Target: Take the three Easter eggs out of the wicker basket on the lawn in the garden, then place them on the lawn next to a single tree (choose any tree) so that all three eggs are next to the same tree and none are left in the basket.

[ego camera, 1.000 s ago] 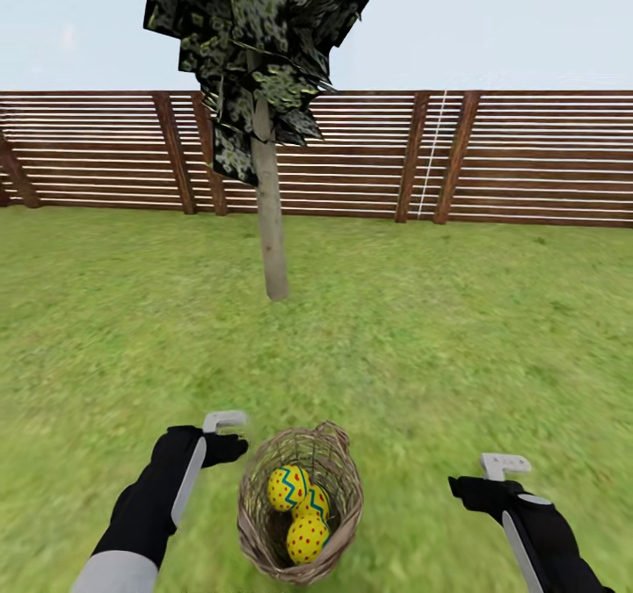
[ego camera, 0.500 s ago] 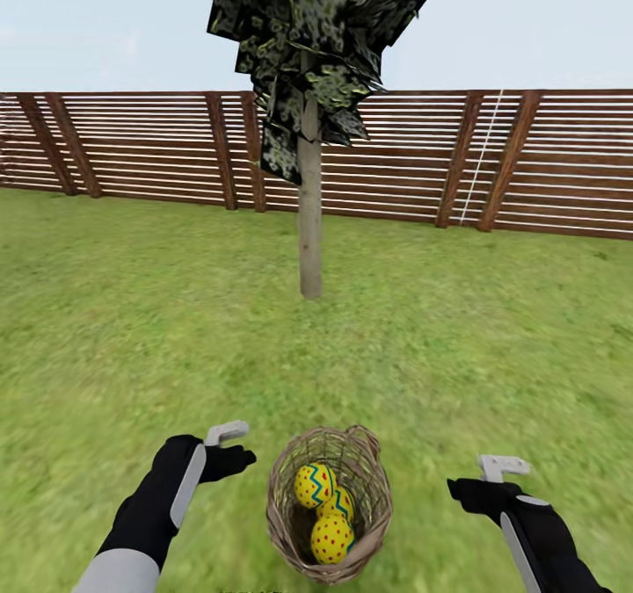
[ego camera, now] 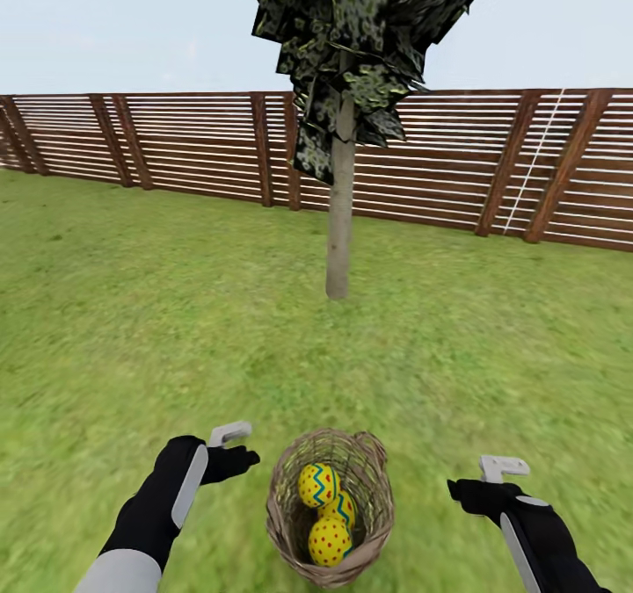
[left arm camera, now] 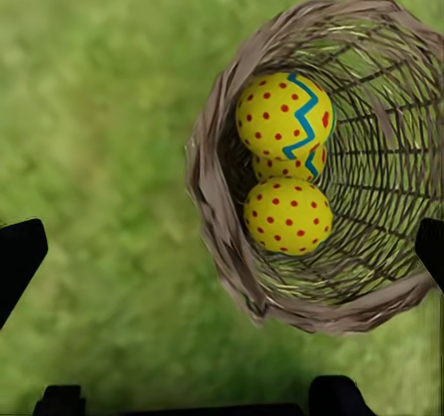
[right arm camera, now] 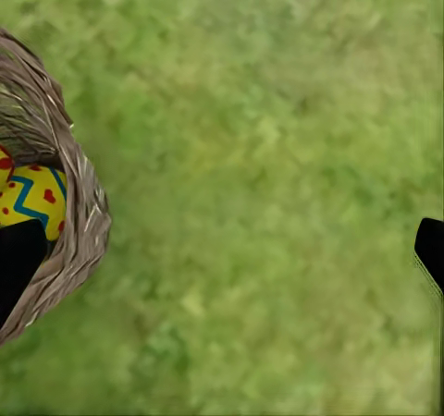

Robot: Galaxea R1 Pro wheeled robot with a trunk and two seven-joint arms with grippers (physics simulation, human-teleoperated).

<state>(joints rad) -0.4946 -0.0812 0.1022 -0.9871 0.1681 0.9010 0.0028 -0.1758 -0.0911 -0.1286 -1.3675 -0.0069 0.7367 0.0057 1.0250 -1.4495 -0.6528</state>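
Now the wicker basket point(ego camera: 331, 509) stands on the lawn point(ego camera: 132, 312), holding all three Easter eggs point(ego camera: 325, 509). Left pincer point(ego camera: 230, 444) and right pincer point(ego camera: 497, 479) flank it, both released, holding nothing. Open grass stretches ahead to the tree point(ego camera: 339, 215)

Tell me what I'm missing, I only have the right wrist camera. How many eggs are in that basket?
Observer: Three eggs sit bunched together inside the basket.
Operator: Any tree nearby?
Observer: Yes, one tree stands straight ahead beyond the basket, on the grass.
Operator: Where's the left gripper?
Observer: The left gripper hangs open beside the basket, holding nothing.
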